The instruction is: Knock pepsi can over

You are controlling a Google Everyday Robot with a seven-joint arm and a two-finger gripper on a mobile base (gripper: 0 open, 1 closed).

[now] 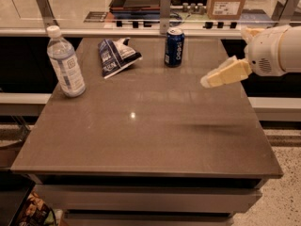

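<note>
The pepsi can (174, 47), dark blue with a silver top and white lettering, stands upright near the far edge of the brown table (141, 126), right of centre. My gripper (209, 81) comes in from the right on a white arm, its cream-coloured fingers (226, 74) pointing left. It hovers above the table, to the right of the can and nearer the camera. It touches nothing and holds nothing.
A clear water bottle (66, 63) with a white cap stands at the table's left side. A blue-and-white snack bag (115, 56) lies left of the can. A metal rail (141, 31) and a counter with a cardboard box (227, 0) run behind the table.
</note>
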